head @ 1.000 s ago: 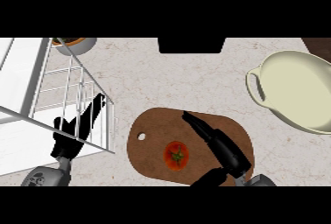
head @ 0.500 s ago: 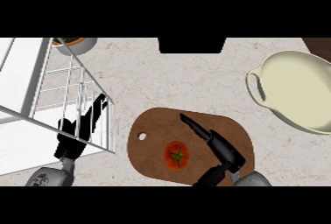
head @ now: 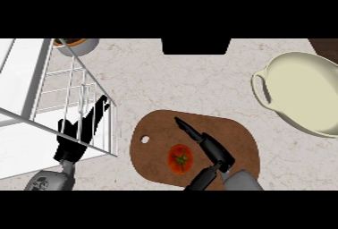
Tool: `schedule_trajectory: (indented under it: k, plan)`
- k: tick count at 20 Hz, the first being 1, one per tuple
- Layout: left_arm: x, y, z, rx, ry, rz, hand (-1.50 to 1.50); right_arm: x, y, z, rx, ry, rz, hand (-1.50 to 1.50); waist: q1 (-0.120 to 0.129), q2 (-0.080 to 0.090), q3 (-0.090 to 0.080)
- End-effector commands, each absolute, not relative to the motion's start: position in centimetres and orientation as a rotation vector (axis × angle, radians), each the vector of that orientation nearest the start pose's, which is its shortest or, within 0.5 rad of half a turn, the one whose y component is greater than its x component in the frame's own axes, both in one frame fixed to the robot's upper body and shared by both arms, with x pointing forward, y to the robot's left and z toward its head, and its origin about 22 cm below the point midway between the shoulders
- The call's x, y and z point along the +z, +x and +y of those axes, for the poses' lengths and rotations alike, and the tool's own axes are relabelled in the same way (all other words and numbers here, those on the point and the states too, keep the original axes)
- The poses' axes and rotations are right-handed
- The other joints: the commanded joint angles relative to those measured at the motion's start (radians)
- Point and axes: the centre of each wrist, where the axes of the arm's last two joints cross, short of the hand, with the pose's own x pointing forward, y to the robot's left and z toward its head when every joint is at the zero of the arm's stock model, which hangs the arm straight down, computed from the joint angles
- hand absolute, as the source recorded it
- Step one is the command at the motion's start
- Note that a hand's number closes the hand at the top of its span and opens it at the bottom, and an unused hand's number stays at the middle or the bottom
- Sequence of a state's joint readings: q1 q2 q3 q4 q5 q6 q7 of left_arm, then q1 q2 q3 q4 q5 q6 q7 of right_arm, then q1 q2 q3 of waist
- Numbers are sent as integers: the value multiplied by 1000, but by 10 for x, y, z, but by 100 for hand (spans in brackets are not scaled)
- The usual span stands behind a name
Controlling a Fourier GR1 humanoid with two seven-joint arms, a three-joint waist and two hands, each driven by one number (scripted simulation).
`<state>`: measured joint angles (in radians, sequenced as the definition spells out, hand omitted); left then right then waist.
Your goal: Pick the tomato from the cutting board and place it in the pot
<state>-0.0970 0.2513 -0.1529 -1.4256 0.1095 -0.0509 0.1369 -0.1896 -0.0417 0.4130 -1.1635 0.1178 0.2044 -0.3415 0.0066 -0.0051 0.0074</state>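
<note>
Reach step: the tomato was not yet grasped.
The right hand was held open, empty, at its 3 o'clock; closing round it was judged next.

Even, bright light falls across the pale marbled worktop, with no glare and no single source evident. Shadows are faint, only a soft dark edge beneath the cutting board and the cream pot at far right. Edges appear undistorted throughout.
</note>
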Motion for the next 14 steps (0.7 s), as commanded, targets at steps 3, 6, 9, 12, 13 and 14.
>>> schedule_trajectory:
  k: [3, 6, 9, 12, 13, 14]
  plan:
    - [-21, 270, 234, -284, -67, -1283, 0, -90, 265, -117, 721, 464, -1569, 150, 0, 9, -7]
    - [-8, 253, 241, -282, -54, -1274, 0, -99, 269, -125, 814, 422, -1663, 150, 6, 7, -6]
    - [-16, 254, 233, -292, -42, -1285, 0, -109, 255, -120, 740, 482, -1649, 150, 2, 7, -7]
    - [-16, 259, 228, -304, -57, -1282, 0, -130, 242, -124, 708, 502, -1637, 150, 12, 11, -6]
    - [-25, 261, 248, -286, -54, -1277, 0, -117, 263, -122, 675, 538, -1637, 150, 13, 13, -6]
    - [-9, 263, 238, -288, -51, -1299, 0, -129, 241, -121, 647, 550, -1667, 150, 12, 10, -6]
